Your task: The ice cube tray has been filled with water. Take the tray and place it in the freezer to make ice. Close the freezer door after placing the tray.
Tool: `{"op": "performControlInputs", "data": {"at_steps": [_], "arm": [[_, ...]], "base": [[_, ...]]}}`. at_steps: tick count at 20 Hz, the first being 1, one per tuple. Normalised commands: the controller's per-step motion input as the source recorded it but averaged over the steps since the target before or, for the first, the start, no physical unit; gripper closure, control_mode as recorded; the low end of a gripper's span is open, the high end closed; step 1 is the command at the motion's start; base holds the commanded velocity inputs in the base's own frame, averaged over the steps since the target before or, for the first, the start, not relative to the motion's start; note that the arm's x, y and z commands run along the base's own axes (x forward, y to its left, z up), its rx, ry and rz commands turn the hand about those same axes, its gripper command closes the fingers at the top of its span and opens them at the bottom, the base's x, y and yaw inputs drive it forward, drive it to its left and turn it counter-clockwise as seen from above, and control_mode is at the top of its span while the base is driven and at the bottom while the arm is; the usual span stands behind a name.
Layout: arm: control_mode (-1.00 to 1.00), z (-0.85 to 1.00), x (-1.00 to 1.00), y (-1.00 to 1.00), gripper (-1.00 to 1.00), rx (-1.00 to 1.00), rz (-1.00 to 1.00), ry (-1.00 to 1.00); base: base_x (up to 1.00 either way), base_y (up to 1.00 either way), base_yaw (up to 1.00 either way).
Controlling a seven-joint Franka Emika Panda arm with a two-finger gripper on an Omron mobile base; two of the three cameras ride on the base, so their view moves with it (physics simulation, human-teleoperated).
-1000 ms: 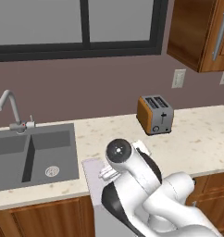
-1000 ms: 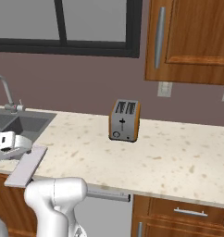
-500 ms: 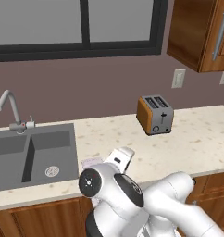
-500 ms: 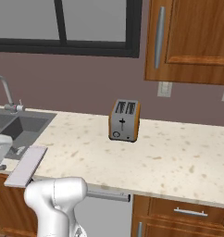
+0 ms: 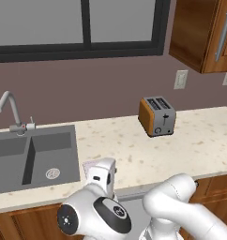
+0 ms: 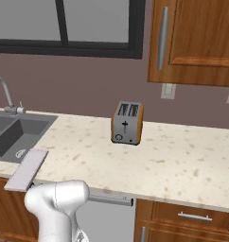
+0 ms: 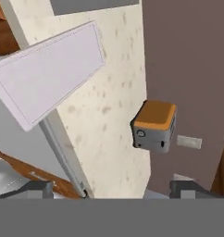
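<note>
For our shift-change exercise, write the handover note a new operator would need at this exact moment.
Gripper: open, holding nothing, fingertips spread wide, near the counter's front edge.
Ice cube tray: on the counter, overhanging its front edge, beside the sink, well left of the toaster.
Done: nothing yet; tray not gripped.
Left: grasp the tray, carry it to the freezer, put it in, close the door.

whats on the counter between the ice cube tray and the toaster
Nothing: in the right base view only bare speckled countertop lies between the ice cube tray, which overhangs the front edge, and the toaster. The hand view shows the same.
</note>
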Motion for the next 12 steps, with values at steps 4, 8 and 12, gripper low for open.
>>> {"op": "performControlInputs", "data": {"at_steps": [4,8,12], "arm": [[-1.00,-0.07,-0.09,0.18,-1.00,-0.17,0.06,0.01],[-1.00,-0.36,-0.03,0.22,-1.00,-0.22,0.05,0.06],[-1.00,-0.63,0.00,0.26,-1.00,-0.26,0.02,0.00]], "base": [[0.00,0.00,0.00],[0.00,0.00,0.00],[0.00,0.00,0.00]]}}
